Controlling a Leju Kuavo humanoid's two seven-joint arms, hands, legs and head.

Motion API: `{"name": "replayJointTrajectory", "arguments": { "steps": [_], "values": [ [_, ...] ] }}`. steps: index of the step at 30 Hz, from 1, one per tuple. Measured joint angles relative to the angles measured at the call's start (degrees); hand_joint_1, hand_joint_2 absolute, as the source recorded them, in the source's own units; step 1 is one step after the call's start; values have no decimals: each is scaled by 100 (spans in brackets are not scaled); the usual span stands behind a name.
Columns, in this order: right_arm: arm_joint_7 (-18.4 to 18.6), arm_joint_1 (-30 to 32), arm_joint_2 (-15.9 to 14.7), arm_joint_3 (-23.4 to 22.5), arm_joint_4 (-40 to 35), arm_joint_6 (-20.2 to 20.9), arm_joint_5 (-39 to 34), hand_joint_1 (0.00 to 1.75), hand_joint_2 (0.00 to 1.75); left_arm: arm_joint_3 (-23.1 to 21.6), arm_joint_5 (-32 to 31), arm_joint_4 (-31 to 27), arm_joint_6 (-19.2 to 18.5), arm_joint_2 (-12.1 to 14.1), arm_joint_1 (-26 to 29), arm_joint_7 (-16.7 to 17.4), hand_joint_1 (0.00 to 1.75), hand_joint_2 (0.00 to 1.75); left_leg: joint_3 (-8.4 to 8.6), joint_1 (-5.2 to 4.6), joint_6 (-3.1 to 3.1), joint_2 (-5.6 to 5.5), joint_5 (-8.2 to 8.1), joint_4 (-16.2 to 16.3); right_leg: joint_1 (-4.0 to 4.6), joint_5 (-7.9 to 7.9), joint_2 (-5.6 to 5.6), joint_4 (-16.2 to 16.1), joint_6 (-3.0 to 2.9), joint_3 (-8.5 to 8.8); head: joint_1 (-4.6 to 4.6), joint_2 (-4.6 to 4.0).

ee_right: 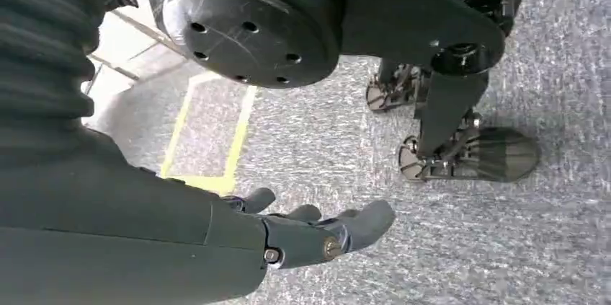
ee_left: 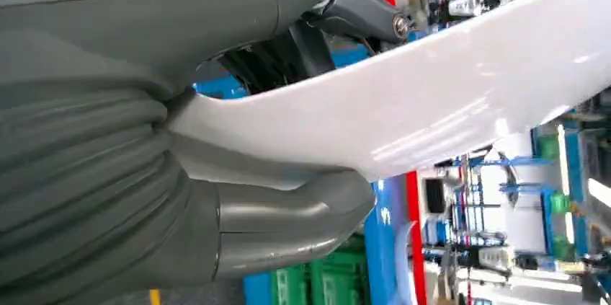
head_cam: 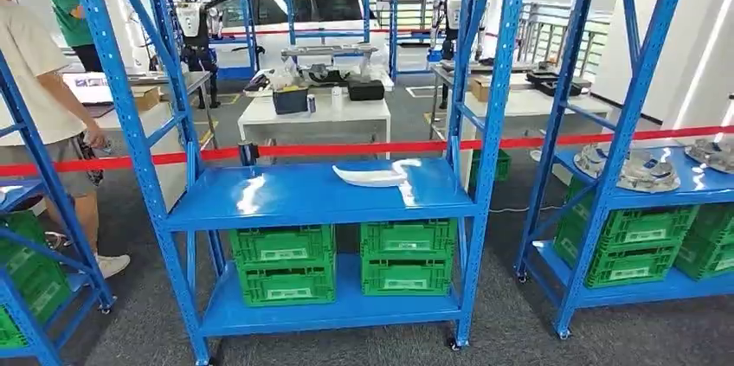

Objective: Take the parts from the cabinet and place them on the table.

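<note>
Left wrist view: left hand [ee_left: 238, 197] grips white curved part [ee_left: 447, 96], thumb beneath it; right hand [ee_right: 310, 233] hangs empty, fingers loosely apart.

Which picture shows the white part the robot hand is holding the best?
The left wrist view: the white part spans it close up, gripped by the left robot hand. The head view shows a different white part on the blue shelf.
</note>
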Motion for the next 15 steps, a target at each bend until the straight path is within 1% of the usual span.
{"name": "replayJointTrajectory", "arguments": {
  "steps": [1, 2, 3, 4, 5, 6, 7, 8, 9, 10, 11, 12, 13, 14, 15],
  "values": [
    [2, 6, 0, 0, 0, 0, 0, 0, 175, 42, -2, -2, 0, -2, 25, 2, 175, 175, -20, -25, 52, 2, 41, 2, -16, 51, 2, -16, 37, 2, 2, 0],
    [4, 22, -4, 0, 4, 0, 0, 0, 175, 68, -22, 0, 0, -9, 32, 2, 175, 175, -67, 12, 124, 13, 115, -36, -11, 47, 12, -3, 76, -31, -6, -2],
    [2, 23, -9, 0, 4, 0, 0, 0, 175, 101, -44, -4, 15, -13, 23, 2, 175, 175, -120, 12, 165, 34, 177, -35, -34, -155, 41, 110, 99, -84, 2, -2],
    [-7, 28, -7, 0, 4, 2, 0, 0, 175, 134, -46, -9, 24, -15, 30, -2, 175, 175, -192, 10, 217, 32, 237, -35, -29, -547, 48, 403, 108, -167, 5, 0],
    [-33, 27, -7, 0, 4, 2, 0, 0, 175, 190, -48, -11, 24, -24, 39, -9, 175, 175, -264, 6, 246, 39, 295, -32, -35, -896, 50, 790, 123, -265, 2, -2],
    [-39, 23, -7, 0, 4, 7, 0, 0, 175, 241, -48, -11, 22, -30, 52, -15, 175, 175, -343, -5, 248, 43, 359, -28, -38, -1172, 51, 1222, 131, -349, 2, -2],
    [-42, 24, -7, 0, 4, 7, 0, 0, 175, 285, -42, -15, 20, -37, 58, -17, 175, 175, -428, -12, 247, 48, 419, -19, -39, -1265, 51, 1555, 135, -386, 5, 0],
    [-33, 24, -7, 0, 4, 7, 0, 0, 175, 335, -33, -18, 9, -46, 61, -18, 175, 175, -521, -15, 243, 50, 484, 3, -39, -1166, 51, 1734, 134, -354, 0, -2],
    [-28, 24, -9, 0, 4, 2, 7, 0, 175, 381, -26, -24, -7, -57, 67, -20, 175, 175, -605, -14, 234, 48, 551, 35, -38, -937, 51, 1682, 126, -223, 5, -2],
    [-22, 21, -9, 0, 4, 4, 11, 0, 175, 426, -24, -31, -20, -65, 76, -26, 175, 175, -731, -13, 221, 43, 612, 82, -38, -692, 51, 1430, 112, 5, 2, -2],
    [-15, 15, -11, 0, 4, 2, 22, 0, 175, 466, -22, -35, -35, -74, 83, -28, 175, 175, -851, -9, 198, 34, 666, 133, -37, -558, 51, 970, 88, 364, 7, -2],
    [-18, 5, -15, -2, 2, 4, 26, 0, 175, 495, -22, -44, -42, -81, 86, -31, 175, 175, -910, -3, 176, 33, 699, 185, -32, -617, 57, 527, 63, 708, 5, -2],
    [-20, -8, -17, -2, 2, 4, 28, 0, 175, 525, -22, -64, -42, -90, 97, -37, 175, 175, -987, -29, 143, 37, 722, 232, 4, -857, 61, -14, 31, 1029, 5, -2],
    [-24, -25, -17, -2, 4, 4, 28, 0, 175, 547, -18, -74, -42, -94, 98, -39, 175, 175, -1012, -24, 98, 50, 780, 236, 10, -958, 65, -209, 5, 1099, 2, -2],
    [-5, -25, -17, 0, 4, 4, 31, 0, 175, 556, -22, -77, -50, -103, 93, -33, 175, 175, -1027, -12, 65, 53, 846, 221, 14, -916, 68, -192, -11, 1048, 5, -2]
  ]
}}
